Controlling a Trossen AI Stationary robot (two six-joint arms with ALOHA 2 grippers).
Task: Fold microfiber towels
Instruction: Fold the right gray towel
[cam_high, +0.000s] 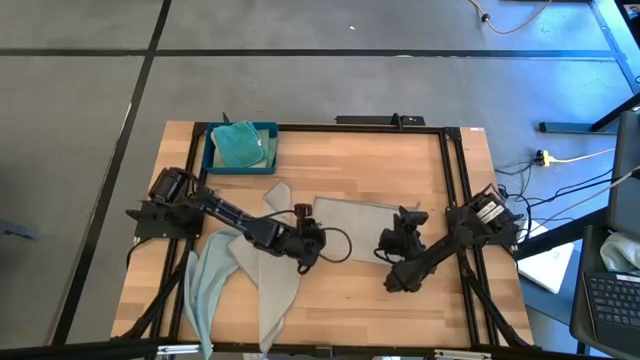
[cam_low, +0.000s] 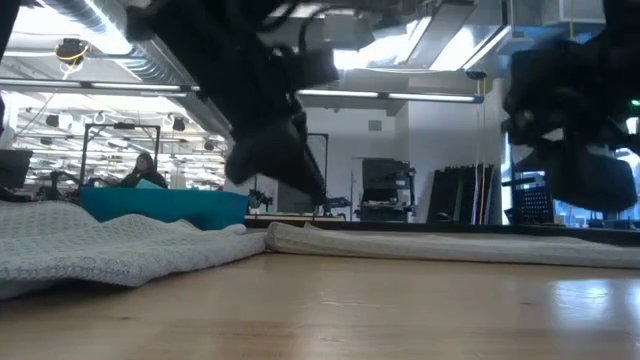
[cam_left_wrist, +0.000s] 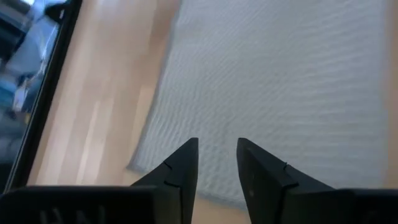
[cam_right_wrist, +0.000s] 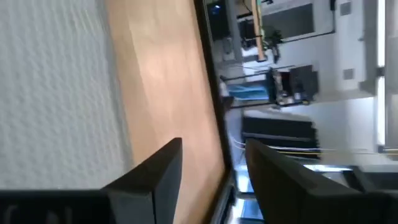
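A grey towel (cam_high: 350, 222) lies flat in the middle of the wooden bench (cam_high: 330, 165), and it looks folded over already. The left pincer (cam_high: 312, 243) sits at the towel's left edge, and in its wrist view the two fingers (cam_left_wrist: 180, 171) stand a little apart with nothing between them. The right pincer (cam_high: 392, 240) sits at the towel's right edge, and its fingers (cam_right_wrist: 158, 171) are spread too, holding nothing. So both pincers seem to have let go of the cloth. More towels wait near the left arm: another grey towel (cam_high: 275, 270) and a pale blue towel (cam_high: 208, 280) hang partly over the front of the bench. A teal towel (cam_high: 238, 143) is bunched in the blue tray (cam_high: 212, 160) at the back left corner. Here is what could go wrong. The towel is soft and floppy, so if a pincer lifts away while a finger is caught in the cloth, it could drag the fold open. The hanging towels could slide off the bench if an arm bumps them. The two arms are close together, so they might knock into each other when they reach for the next towel. A pinch on just one layer could also make a crooked fold.
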